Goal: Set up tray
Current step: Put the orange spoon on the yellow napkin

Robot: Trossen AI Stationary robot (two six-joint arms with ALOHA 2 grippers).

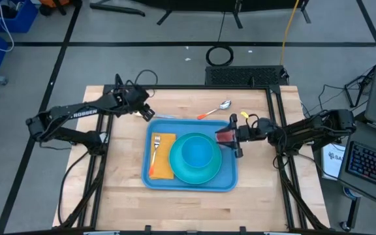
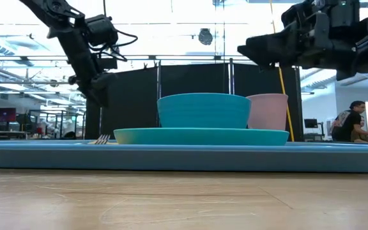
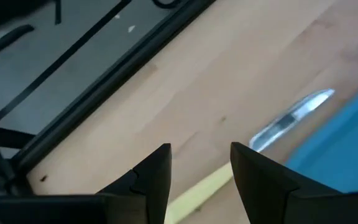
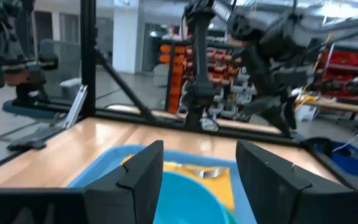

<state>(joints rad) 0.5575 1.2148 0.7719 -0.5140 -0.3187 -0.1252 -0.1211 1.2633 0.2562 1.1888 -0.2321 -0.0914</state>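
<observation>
The light-blue tray (image 1: 188,186) lies mid-table. On it are a yellow-orange napkin (image 1: 165,160) with a fork (image 1: 155,150), a teal plate (image 1: 204,175) bearing a teal bowl (image 2: 203,110), and a pink cup (image 2: 268,112) standing at its far right. My right gripper (image 1: 235,137) hangs open above the cup, clear of it, pointing toward the table's left. My left gripper (image 1: 147,112) is open above the table by the tray's far left corner. Below its fingers (image 3: 197,168) lies a knife (image 3: 291,118) with a yellow handle, flat on the wood.
A spoon with an orange handle (image 1: 215,109) lies on the wood beyond the tray's far edge. Bare wood stretches along the table's near side (image 1: 188,209) and to the tray's left. A person (image 2: 353,121) sits in the room behind the table, on the right.
</observation>
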